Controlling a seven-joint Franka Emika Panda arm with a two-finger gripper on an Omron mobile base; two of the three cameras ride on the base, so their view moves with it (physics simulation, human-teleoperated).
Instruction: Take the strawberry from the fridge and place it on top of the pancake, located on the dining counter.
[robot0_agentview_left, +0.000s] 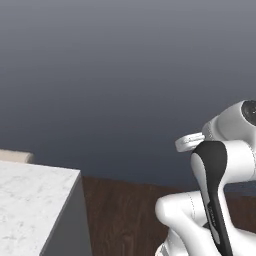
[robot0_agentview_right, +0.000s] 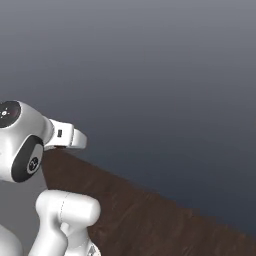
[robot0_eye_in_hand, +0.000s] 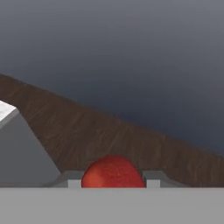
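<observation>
strawberry (robot0_eye_in_hand: 113, 171) between clamped end effector (robot0_eye_in_hand: 113, 180) fingertips

The wall (robot0_agentview_left: 115, 75) is a plain blue-grey surface, darker toward its base, spanning the full width ahead of the jaws. The floor (robot0_eye_in_hand: 109, 135) is dark brown wood plank, meeting the wall along a straight edge beyond the jaws. Lighting is even and diffuse, with no distinct shadows.

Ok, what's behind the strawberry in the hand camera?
Behind the strawberry, which sits in the shut tool, lie dark wood flooring and a plain grey wall. A white counter corner shows at left. The berry hides the floor directly behind it.
</observation>
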